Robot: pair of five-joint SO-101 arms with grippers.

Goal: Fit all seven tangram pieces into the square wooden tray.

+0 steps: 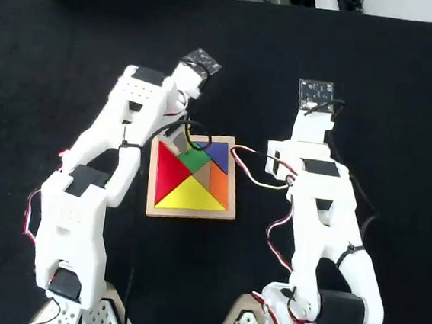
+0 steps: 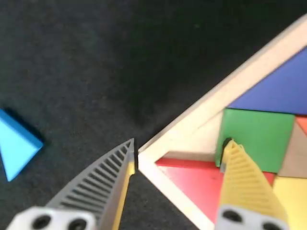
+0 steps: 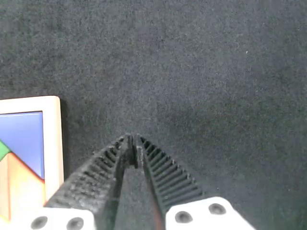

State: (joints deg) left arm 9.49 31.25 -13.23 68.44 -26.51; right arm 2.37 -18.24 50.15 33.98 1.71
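At the tray (image 1: 189, 213) corner, the left gripper (image 2: 180, 143) straddles the rim
Its jaws are spread: one finger outside the tray, the other touching the green square (image 2: 259, 136) inside, beside the red triangle (image 2: 192, 177). A light blue triangle (image 2: 17, 143) lies on the cloth (image 3: 192, 57) off the tray. The right gripper (image 3: 132, 146) hangs clenched, empty, beside the tray

The high view looks down at a slant on the worktop (image 1: 59, 40) from well above, with the tray (image 1: 189, 214) at mid-frame. Each wrist view sits close behind its hand, facing down. A tray corner lies at the left hand (image 2: 180, 146). The tray's edge lies beside the right hand (image 3: 133, 141). All three views share the tray.
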